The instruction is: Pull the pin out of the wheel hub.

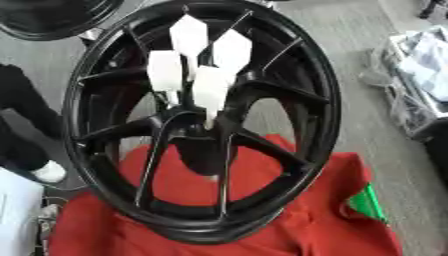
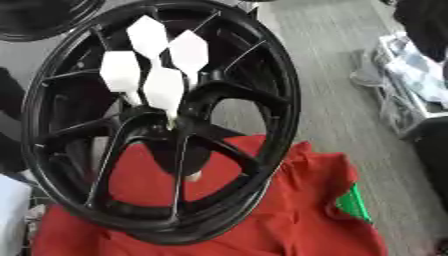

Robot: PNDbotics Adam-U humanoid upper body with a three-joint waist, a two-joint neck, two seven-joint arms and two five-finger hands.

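A grey floor is seen, and on it a red cloth is spread. On the far part of this cloth a large black wheel is stood on its rim, with its open face turned toward the camera and leaned back a little. Its spokes are joined at the wheel hub, which lies above the middle of the cloth.

From around the centre of the hub four thin stems are seen to rise. Each is ended by a chunky white block. One of these is judged to be the pin, not yet taken out. Its long axis is directed out of the hub, upward and toward the camera, so the pull is expected along this line and not sideways.

Neither hand is shown in either view. Therefore it cannot be told whether the fingers are released or clenched, nor which hand is nearer to the pin.
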